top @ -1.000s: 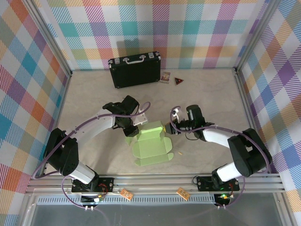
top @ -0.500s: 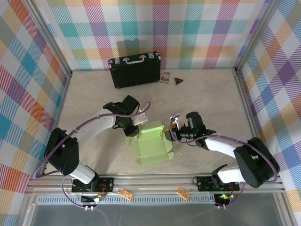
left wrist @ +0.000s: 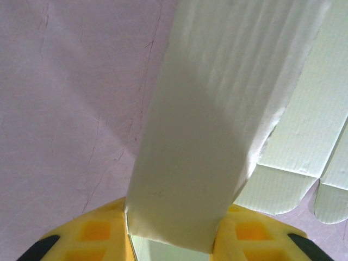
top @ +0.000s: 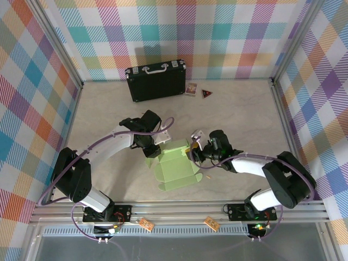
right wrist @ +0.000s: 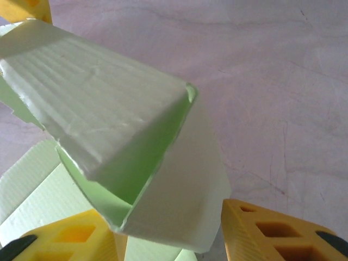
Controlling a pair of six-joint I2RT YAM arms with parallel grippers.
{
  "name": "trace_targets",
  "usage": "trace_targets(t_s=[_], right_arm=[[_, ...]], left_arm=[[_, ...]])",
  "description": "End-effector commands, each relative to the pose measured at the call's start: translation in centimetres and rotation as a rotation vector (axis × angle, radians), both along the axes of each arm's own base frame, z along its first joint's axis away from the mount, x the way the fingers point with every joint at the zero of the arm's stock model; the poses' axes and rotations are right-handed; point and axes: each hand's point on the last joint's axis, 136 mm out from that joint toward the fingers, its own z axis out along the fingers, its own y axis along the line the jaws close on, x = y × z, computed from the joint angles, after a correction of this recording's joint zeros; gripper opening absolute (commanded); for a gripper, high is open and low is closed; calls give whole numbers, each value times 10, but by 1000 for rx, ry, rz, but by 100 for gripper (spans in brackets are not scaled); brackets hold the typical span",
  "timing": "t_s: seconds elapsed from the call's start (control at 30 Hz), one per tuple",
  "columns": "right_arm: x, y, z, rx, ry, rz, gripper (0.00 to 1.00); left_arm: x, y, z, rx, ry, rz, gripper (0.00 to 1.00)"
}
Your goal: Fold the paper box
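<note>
- I see the box (top: 175, 169) lying a little nearer the tabletop's (top: 244, 114) near edge than its middle. It is part folded, with its far panel raised.
- My left end effector (top: 154, 145) is clamped on the left end of that raised panel. Its wrist view shows card pinched between the yellow fingers (left wrist: 98, 231).
- My right end effector (top: 193, 151) sits at the box's far right corner, jaws apart around a side flap. A gap shows beside the right finger (right wrist: 272, 234).
- A case (top: 156, 81) stands at the far edge.
</note>
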Motion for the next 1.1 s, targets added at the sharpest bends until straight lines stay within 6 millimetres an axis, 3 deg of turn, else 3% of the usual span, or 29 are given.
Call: trace_targets(t_s=[0.0, 0.37, 0.67, 0.87, 1.07], right_arm=[[19, 13, 21, 14, -168, 12, 46], [46, 9, 25, 25, -336, -136, 36], [56, 6, 18, 27, -374, -207, 29], [59, 8, 13, 23, -367, -220, 20], [67, 5, 8, 7, -345, -267, 0]], left_arm=[[-3, -4, 1, 2, 36, 6, 19], [-6, -5, 2, -1, 34, 16, 19], [-9, -6, 2, 1, 39, 12, 19], [-9, -5, 2, 7, 41, 20, 19], [-9, -6, 3, 8, 42, 28, 20]])
